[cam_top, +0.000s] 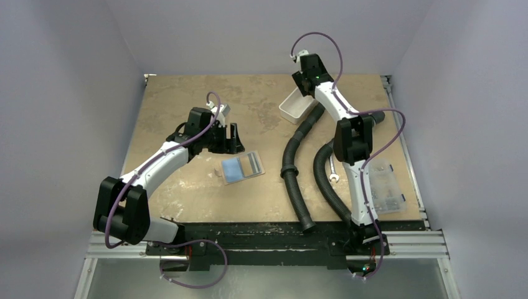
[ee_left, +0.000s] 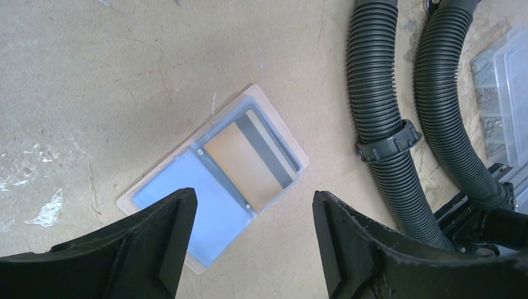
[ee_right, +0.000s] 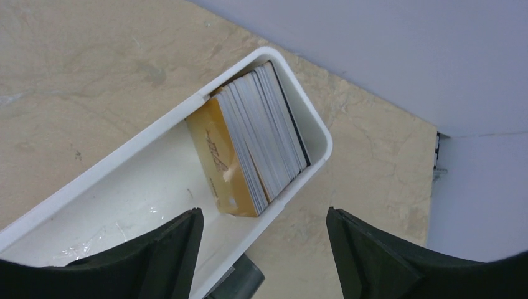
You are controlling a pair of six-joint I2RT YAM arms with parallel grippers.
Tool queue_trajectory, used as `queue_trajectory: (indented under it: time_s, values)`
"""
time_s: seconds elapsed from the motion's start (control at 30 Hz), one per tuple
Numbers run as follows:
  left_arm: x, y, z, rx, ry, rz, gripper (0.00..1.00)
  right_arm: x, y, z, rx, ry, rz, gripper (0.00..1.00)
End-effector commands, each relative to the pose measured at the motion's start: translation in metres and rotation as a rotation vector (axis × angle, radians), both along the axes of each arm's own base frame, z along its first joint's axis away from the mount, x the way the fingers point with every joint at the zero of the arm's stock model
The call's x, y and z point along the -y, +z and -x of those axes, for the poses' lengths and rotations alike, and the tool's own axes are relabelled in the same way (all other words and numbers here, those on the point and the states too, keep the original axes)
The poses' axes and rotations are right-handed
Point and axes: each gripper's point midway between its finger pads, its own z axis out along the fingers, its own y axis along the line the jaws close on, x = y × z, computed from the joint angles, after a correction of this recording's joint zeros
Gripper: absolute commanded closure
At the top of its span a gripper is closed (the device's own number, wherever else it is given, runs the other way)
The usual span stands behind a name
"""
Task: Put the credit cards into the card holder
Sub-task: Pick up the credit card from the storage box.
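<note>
Left arm bent, left end effector [cam_top: 231, 138] above open card holder [cam_top: 244, 167] near desk [cam_top: 187, 93] middle; fingers spread, empty. Right arm stretched to far edge, right end effector [ee_right: 264, 218] over white tray [ee_right: 143, 180]; spread, empty.

Counts: two cards in holder, light blue card [ee_left: 180, 187] and orange-tan card [ee_left: 246, 165]; two hoses [cam_top: 291, 159]; one clear box [cam_top: 386, 184] at right edge.

Only right wrist view shows card stack [ee_right: 261, 134] in tray; number too dense to count.

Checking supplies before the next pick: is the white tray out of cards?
No, a stack of cards stands on edge at one end of the white tray.
</note>
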Motion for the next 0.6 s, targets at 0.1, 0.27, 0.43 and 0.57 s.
queue_trajectory:
  time_s: [0.1, 0.27, 0.43, 0.57]
  values:
    - [0.0, 0.002, -0.005, 0.036, -0.024, -0.009, 0.27, 0.01, 0.022, -0.015, 0.076, -0.024, 0.089, 0.26]
    - [0.001, 0.002, -0.004, 0.036, -0.03, -0.005, 0.27, 0.014, 0.013, -0.021, 0.077, -0.032, 0.114, 0.29]
    - [0.001, 0.002, -0.003, 0.034, -0.03, -0.006, 0.27, 0.014, 0.011, -0.028, 0.088, -0.033, 0.113, 0.3]
    - [0.0, 0.002, -0.003, 0.034, -0.03, -0.008, 0.27, 0.011, 0.008, -0.031, 0.089, -0.019, 0.104, 0.31]
